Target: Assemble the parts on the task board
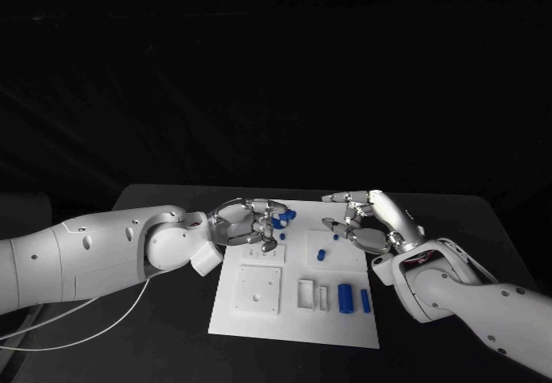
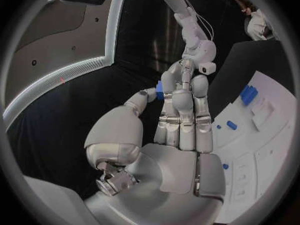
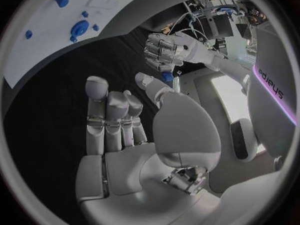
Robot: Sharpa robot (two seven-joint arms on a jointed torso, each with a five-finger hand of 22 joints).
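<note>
The white task board (image 1: 265, 315) lies in the middle of the black table. Two blue cylinders (image 1: 345, 297) lie side by side in its right part, and smaller blue parts (image 1: 321, 255) sit nearer its far edge. My left hand (image 1: 245, 224) hovers over the board's far left corner and pinches a small blue part (image 2: 160, 90) between thumb and a finger; that part (image 3: 167, 77) also shows under the left hand (image 3: 164, 52) in the right wrist view. My right hand (image 1: 368, 222) hangs over the far right of the board with fingers (image 3: 115, 120) spread and holds nothing.
A pair of blue parts (image 1: 284, 215) stands at the board's far edge beside the left hand. White rectangular blocks (image 1: 259, 289) sit on the board's left half. A white cable (image 1: 80, 331) trails over the table's left side. Bare black table surrounds the board.
</note>
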